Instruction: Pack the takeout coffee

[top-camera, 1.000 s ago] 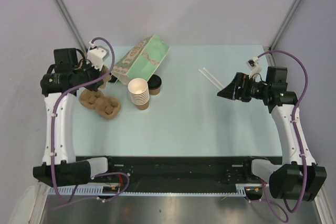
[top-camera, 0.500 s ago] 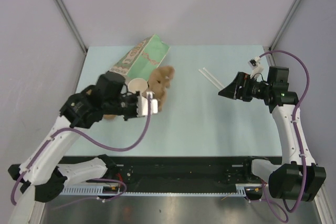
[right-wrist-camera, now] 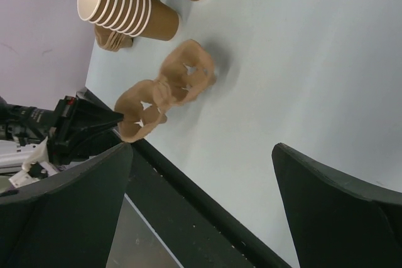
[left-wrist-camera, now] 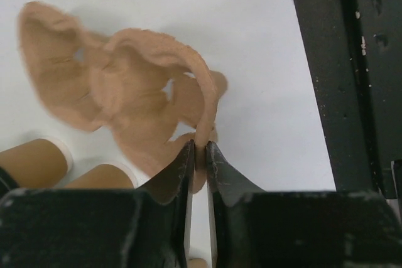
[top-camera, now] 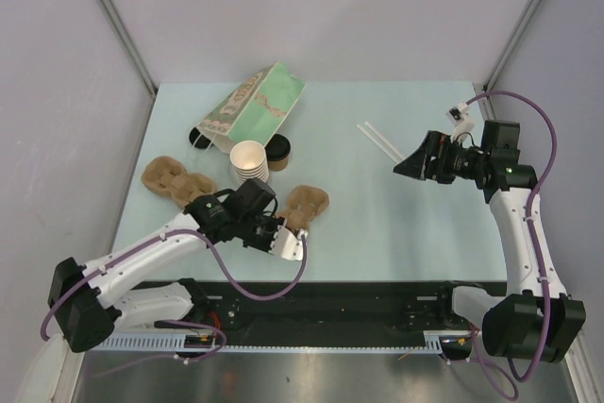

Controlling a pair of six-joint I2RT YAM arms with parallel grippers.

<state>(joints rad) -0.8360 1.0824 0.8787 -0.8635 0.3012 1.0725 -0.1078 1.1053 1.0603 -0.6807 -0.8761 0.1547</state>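
Spare carriers: far left, no arm over them now.
Nested cups: unmoved.
Coffee cup: black-lidded, just right of the nested cups, by the green bag, unmoved.
Left gripper: swung from far left to the near edge, fingers pinching the loose carrier's rim.
Loose carrier: now right of the cups.
Right gripper: spread wide, empty, unchanged.

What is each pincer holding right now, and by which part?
The left pincer pinches the pulp cup carrier by its rim; the right pincer is open, empty.
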